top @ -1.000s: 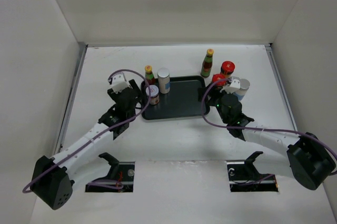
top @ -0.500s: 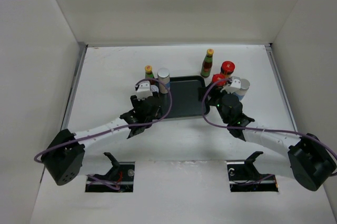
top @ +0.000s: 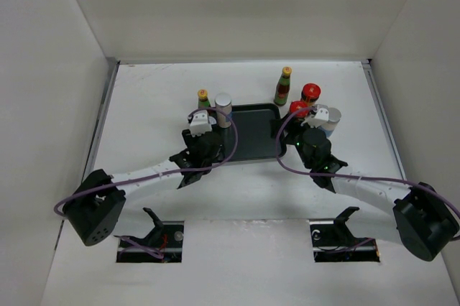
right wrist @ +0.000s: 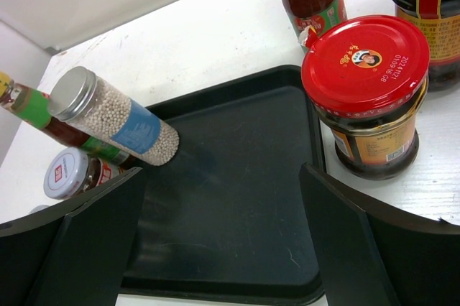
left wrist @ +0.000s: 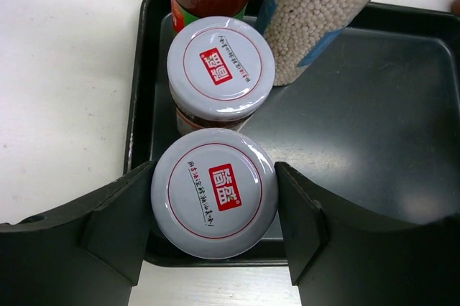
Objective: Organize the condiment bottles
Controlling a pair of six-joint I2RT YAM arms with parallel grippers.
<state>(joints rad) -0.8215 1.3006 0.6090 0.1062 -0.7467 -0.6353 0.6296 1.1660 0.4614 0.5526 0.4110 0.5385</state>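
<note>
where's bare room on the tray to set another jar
The tray floor is bare from the pale cylinder across to its right rim, beside the red-capped jar. Its left side is crowded: the far white-lidded jar and the near white-lidded jar between the left gripper's fingers.

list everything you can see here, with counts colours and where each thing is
tray: 1, dark, middle of the table
near white-lidded jar: 1, white lid with a red mark, tray's near-left edge
far white-lidded jar: 1, same lid, on the tray just beyond the first
cylinders: 2, one with grey cap, white pellets, blue label, tray's far-left part, one pale, on the table right of the tray
slim bottles: 2, dark with yellow caps, one at the tray's far-left corner, one on the table beyond its far-right corner
red-capped jars: 2, dark contents, on the table right of the tray
table: 1, white
left claw: 1, black, closed on the near white-lidded jar
right claw: 1, black, open and empty, at the tray's right edge
</note>
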